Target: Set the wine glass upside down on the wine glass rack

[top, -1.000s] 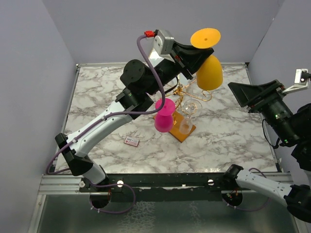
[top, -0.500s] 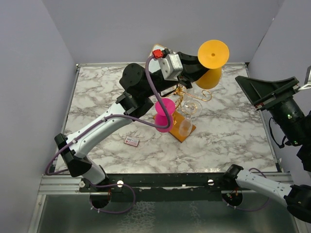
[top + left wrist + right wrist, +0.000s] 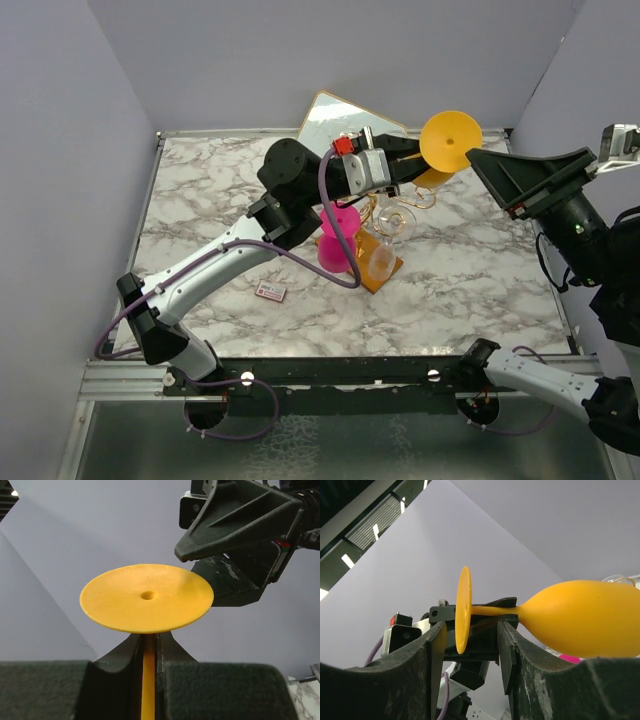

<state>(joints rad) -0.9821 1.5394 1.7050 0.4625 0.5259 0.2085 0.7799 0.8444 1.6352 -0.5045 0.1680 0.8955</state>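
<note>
Wine glass: the yellow wine glass [image 3: 450,141] is up in the air, its round foot turned towards the overhead camera. Its bowl hangs lower, on the side facing the rack, just past the rack's top scrolls.
Left gripper: the left gripper [image 3: 413,166] is clamped tight on the stem. The wrist view shows the yellow stem [image 3: 148,672] pinched between both fingers, with the foot spread wide just above them.
Right gripper: the right gripper [image 3: 478,165] reaches in from the right edge, its tips just beside the rim of the foot. Its fingers [image 3: 436,645] are parted and clamp nothing. From its own camera the foot stands edge-on between them, with a gap on either side.
Wine glass rack: the wine glass rack [image 3: 383,192] stands about mid-table, a little towards the far edge, with its gold wire rising from the orange-brown base [image 3: 372,274].
On the rack: a pink glass [image 3: 337,243] hangs bowl-down on the left side, and two clear glasses [image 3: 396,222] are on the right.
Mirror: a gold-framed mirror [image 3: 330,112] leans at the far edge, behind the left arm.
Loose item: a small card [image 3: 270,291] lies flat on the marble table [image 3: 480,290], towards the near edge and left of the rack.
</note>
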